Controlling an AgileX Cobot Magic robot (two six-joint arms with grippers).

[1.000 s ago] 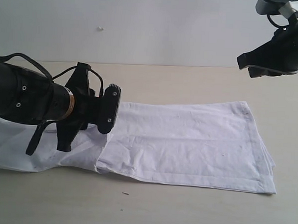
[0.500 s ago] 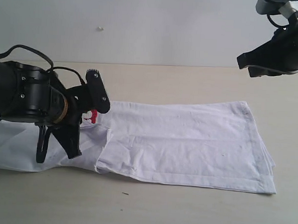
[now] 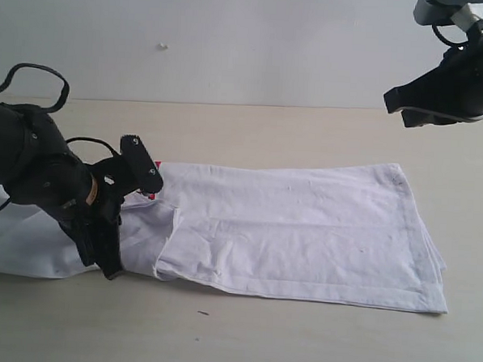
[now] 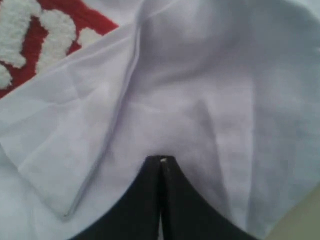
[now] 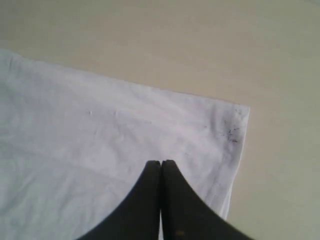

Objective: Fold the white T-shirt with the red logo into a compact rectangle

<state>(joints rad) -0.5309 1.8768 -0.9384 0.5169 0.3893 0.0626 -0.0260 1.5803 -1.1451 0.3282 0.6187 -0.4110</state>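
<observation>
I am holding the black jointed left arm (image 3: pixel 32 166) low, wrist bending downward, the black two-fingered left gripper (image 4: pixel 161 161) pressing its jaws together. I am holding the black right arm (image 3: pixel 461 83) high, its black right gripper (image 5: pixel 161 162) likewise closed.

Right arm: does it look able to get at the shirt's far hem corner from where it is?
Probably yes. The right gripper hangs in open air above the white T-shirt; nothing lies between it and that corner. Its jaws are shut, so they would have to open first.
</observation>
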